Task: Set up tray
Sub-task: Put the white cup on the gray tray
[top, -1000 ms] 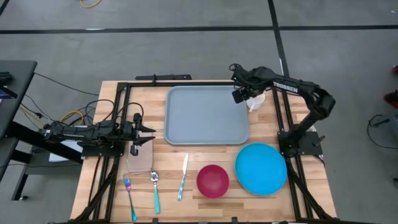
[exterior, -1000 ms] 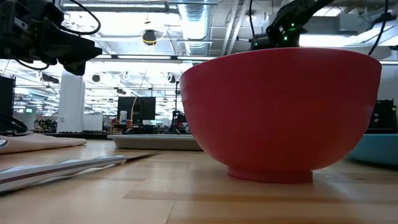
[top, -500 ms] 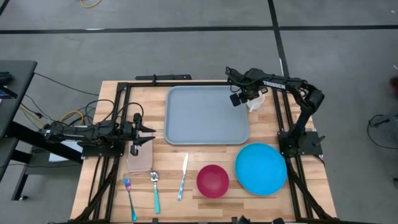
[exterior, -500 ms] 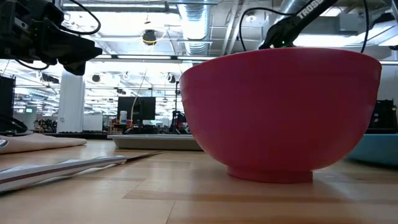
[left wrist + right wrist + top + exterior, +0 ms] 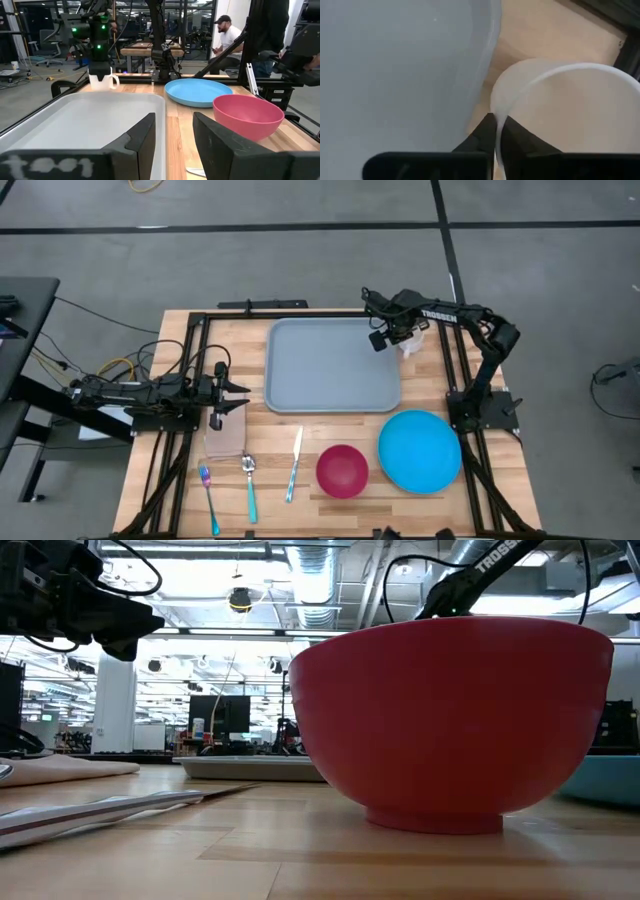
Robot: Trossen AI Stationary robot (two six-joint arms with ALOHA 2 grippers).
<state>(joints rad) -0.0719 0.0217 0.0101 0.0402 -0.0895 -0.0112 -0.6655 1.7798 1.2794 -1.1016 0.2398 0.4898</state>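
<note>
While the left arm waits, the right gripper point(image 5: 496, 131) pinches the rim of the white mug point(image 5: 411, 341).

That mug stands on the wooden table point(image 5: 500, 360), just beside the far right corner of the grey-blue tray point(image 5: 330, 365), which lies flat mid-table. Off to the tray's left, the left gripper point(image 5: 172, 137) hovers with fingers spread, holding nothing.

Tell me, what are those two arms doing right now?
Right gripper jaws shut on white mug rim beside tray. Left gripper open, waiting at table's left. Tray bare, nothing blocking.
</note>
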